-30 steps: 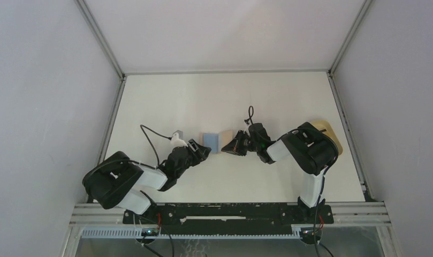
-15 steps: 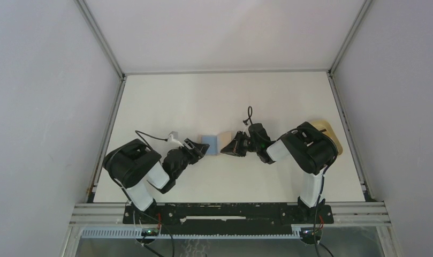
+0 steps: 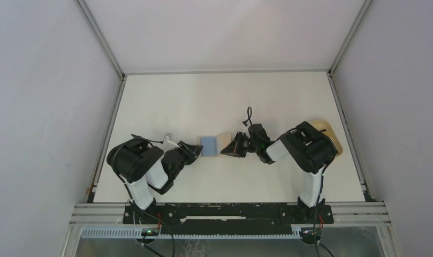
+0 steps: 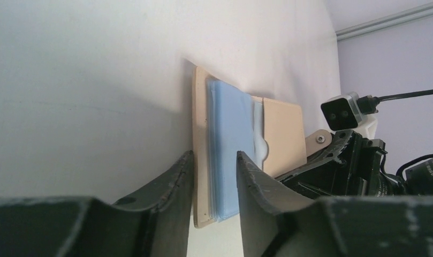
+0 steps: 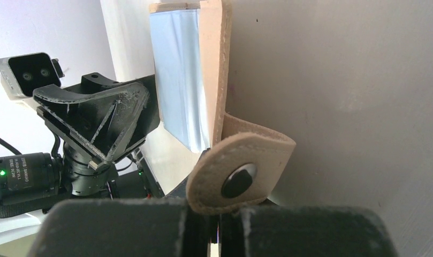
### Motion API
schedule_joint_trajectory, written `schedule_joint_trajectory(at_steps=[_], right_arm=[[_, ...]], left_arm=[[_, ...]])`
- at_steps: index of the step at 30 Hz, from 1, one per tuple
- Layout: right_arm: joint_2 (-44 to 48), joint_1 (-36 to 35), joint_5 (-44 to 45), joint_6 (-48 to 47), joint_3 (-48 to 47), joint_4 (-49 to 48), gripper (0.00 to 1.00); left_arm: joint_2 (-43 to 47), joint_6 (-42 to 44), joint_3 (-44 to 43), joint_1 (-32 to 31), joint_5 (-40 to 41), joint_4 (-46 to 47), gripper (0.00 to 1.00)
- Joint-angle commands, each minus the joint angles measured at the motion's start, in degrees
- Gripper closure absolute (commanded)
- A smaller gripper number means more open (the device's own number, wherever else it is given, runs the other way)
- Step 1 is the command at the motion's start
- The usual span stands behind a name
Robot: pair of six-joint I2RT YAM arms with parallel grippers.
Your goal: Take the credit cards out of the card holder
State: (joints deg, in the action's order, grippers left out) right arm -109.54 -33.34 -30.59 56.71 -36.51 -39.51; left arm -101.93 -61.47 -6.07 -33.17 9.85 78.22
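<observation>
The tan card holder (image 3: 223,143) lies mid-table with light blue card sleeves inside it. My right gripper (image 3: 231,148) is shut on the holder's snap tab (image 5: 236,179), fingers (image 5: 150,225) pressed together under it. My left gripper (image 3: 195,149) comes in from the left. In the left wrist view its two fingers (image 4: 176,176) straddle the holder's left edge, both the blue sleeves (image 4: 230,144) and the tan cover, with a gap still showing between the jaws (image 4: 213,159). A black card does not show.
A tan oval tray (image 3: 335,140) sits at the right edge, mostly hidden behind the right arm. The two wrists face each other closely across the holder. White walls and a metal frame bound the table.
The left arm has swung its elbow inward and turned its wrist. Its jaws have narrowed around the left edge of the holder. The right gripper keeps its hold on the tab.
</observation>
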Motion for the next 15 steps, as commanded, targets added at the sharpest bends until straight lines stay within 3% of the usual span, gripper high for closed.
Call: schedule_joint_trajectory(at_steps=[1,8,15], right_arm=[[-0.58,0.27,-1.04,-1.33,-0.49,-2.58,1.0],[-1.33,0.72,-1.62,-1.17,-0.47,-3.15,1.0],[-1.4,0.91,-2.02,-1.14,-0.49,-3.47,1.0]], left_arm=[[0.16,-0.53,1.09,0.3,0.3,3.0,0.65],[2.91,-0.17,3.03,0.4,1.99,3.08,0.79],[2.74,0.28,-0.23,0.4,-3.39,3.4,0.95]])
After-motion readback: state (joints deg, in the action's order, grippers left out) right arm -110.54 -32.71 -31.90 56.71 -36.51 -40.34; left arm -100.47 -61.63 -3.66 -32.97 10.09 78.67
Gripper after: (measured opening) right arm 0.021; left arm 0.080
